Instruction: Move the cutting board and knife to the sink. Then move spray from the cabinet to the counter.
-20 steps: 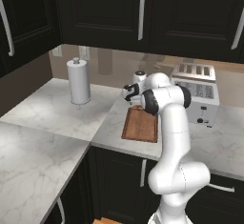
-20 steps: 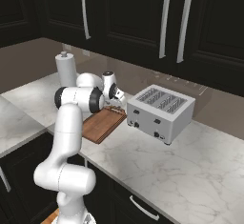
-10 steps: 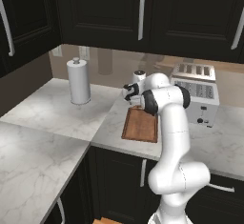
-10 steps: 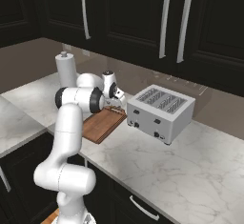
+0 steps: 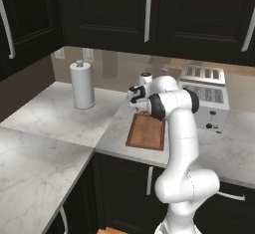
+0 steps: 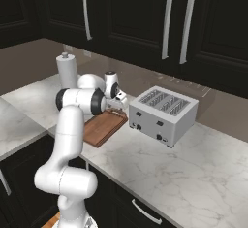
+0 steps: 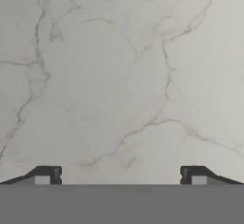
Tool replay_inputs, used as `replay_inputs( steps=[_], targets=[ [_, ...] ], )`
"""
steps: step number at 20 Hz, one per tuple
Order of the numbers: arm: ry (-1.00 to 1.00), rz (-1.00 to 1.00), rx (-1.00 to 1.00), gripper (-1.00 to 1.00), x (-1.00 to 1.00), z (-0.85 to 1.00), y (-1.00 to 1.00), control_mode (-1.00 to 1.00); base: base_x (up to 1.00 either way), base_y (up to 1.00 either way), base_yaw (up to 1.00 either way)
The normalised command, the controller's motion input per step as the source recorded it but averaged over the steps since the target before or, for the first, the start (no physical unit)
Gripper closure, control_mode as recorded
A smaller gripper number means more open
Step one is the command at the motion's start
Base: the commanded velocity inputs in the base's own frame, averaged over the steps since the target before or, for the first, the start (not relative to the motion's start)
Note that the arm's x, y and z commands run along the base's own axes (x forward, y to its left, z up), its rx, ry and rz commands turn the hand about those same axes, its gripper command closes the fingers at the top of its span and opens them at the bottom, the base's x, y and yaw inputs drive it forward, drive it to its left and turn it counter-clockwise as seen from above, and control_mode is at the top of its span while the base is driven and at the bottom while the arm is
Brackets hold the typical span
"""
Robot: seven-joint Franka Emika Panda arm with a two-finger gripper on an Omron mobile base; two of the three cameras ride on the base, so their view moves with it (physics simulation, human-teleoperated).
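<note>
1. Two fingertips of our gripper [image 7: 120,175] stand wide apart, holding nothing, over bare counter [image 7: 119,75] marble.
2. We see the cutting board [image 5: 146,131] flat near the counter's front edge, left of the toaster [image 5: 206,96].
3. Farther left stands the paper-towel roll [image 5: 82,84].

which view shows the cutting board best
The left base view: the cutting board shows most of its face on the counter. In the right base view the arm hides part of it. The hand view faces bare marble.

Glossy white arm [image 5: 182,143], dark joints
</note>
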Motion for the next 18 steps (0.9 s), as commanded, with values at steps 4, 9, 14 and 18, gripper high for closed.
replay_inputs(
  steps=[4,9,14,18],
  targets=[
    [0.06,0.0,0.0,-1.0,-0.47,-0.17,0.0,-1.0,0.0,0.0,0.0],
    [0.02,0.0,0.0,-1.0,-0.49,-0.15,0.0,-1.0,0.0,0.0,0.0],
    [0.0,-0.03,0.0,-1.0,-0.53,-0.11,0.0,-1.0,0.0,0.0,0.0],
    [0.0,-0.06,0.0,-1.0,-0.57,-0.09,0.0,-1.0,0.0,0.0,0.0]
  ],
)
